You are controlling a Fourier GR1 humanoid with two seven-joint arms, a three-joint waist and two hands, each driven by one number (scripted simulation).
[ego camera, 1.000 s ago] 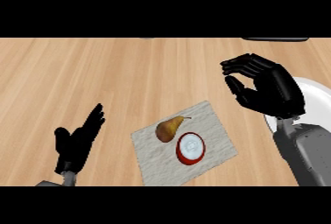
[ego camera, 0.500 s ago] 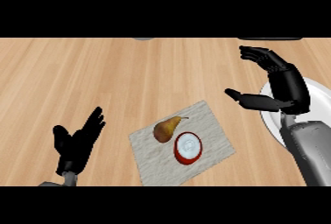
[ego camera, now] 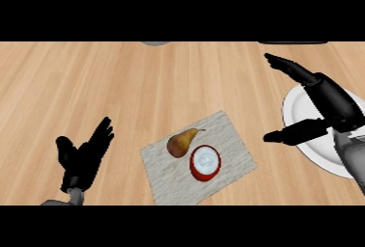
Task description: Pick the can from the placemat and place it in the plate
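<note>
While holding right hand (ego camera: 329, 99) spread wide & empty over plate (ego camera: 291, 110), has yet to reach can (ego camera: 205, 162), upright on placemat (ego camera: 171, 185) beside pear (ego camera: 180, 143). Rests left hand (ego camera: 84, 157) open, lower left. Next: swing over, close round can w/o nudging pear.

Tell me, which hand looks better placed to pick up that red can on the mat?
Right, probably. The right hand is open, thumb spread wide, over the plate where the can must go. The left hand rests open at the view's lower left, across the placemat from the plate.
</note>
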